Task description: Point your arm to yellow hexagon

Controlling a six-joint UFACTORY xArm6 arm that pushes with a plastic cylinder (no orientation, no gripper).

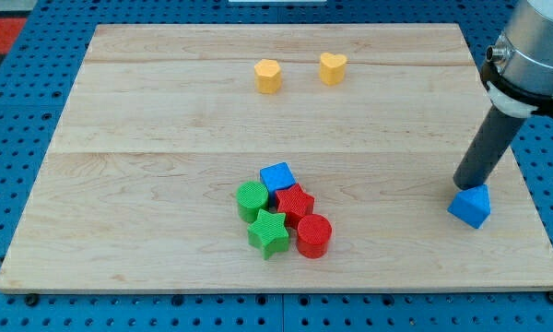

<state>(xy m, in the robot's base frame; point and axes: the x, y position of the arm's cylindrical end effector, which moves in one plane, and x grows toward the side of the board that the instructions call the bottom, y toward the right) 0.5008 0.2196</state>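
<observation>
Two yellow blocks sit near the view's top centre: a yellow hexagon-like block point(268, 76) on the left and a yellow heart point(332, 67) to its right. My tip point(462, 185) is at the view's right, far from both yellow blocks. It touches the upper left of a blue triangular block point(470, 206).
A cluster lies at the lower centre of the wooden board point(166, 120): a blue cube point(278, 177), a green cylinder point(252, 198), a red star-like block point(295, 203), a green star point(268, 232) and a red cylinder point(313, 235). The board's right edge is close to my tip.
</observation>
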